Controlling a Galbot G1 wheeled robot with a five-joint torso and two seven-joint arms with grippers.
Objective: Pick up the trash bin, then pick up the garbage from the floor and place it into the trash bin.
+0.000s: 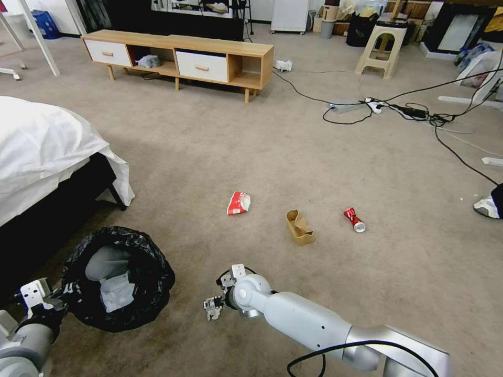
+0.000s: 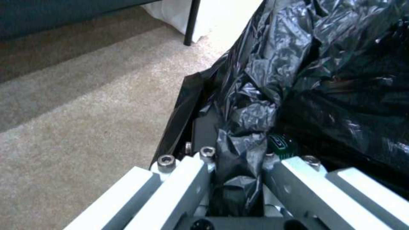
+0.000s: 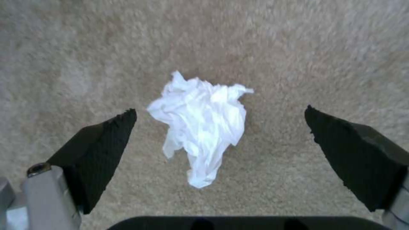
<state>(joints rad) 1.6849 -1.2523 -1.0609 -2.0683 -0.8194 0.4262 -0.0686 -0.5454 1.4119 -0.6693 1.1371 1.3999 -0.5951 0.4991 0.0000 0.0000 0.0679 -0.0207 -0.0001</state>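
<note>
In the head view the right arm's wrist covers the right gripper [image 1: 214,305] and the carpet [image 1: 293,157] straight under it, so the fingers are hard to make out from there. The right wrist view shows them plainly: the two black pads [image 3: 102,153] stand wide apart, holding nothing, above the carpet. A crumpled white tissue [image 3: 202,123] lies on the floor between them, a little ahead of the fingertips and touching neither pad.

At the lower left of the head view, the left gripper [image 1: 58,302] is at the near rim of the trash bin [image 1: 118,277], which is cut off partly by the arm. In the left wrist view the fingers are clamped on a fold of the black bag [image 2: 243,150] over the rim; the bag hides the bin's wall, and a small green-labelled bottle [image 2: 281,145] peeps out beside the fold. White tissue [image 1: 116,293] lies inside the bin.

Beyond the right gripper, well apart from it, three pieces lie on the carpet in a loose row: a red-white wrapper [image 1: 238,203], a crumpled brown box [image 1: 299,228] and a crushed red can [image 1: 354,219]. The bed [image 1: 42,146] stands just beyond the bin. Farther off are a low wooden cabinet [image 1: 178,57], cables [image 1: 398,110] and a stool [image 1: 381,50].
</note>
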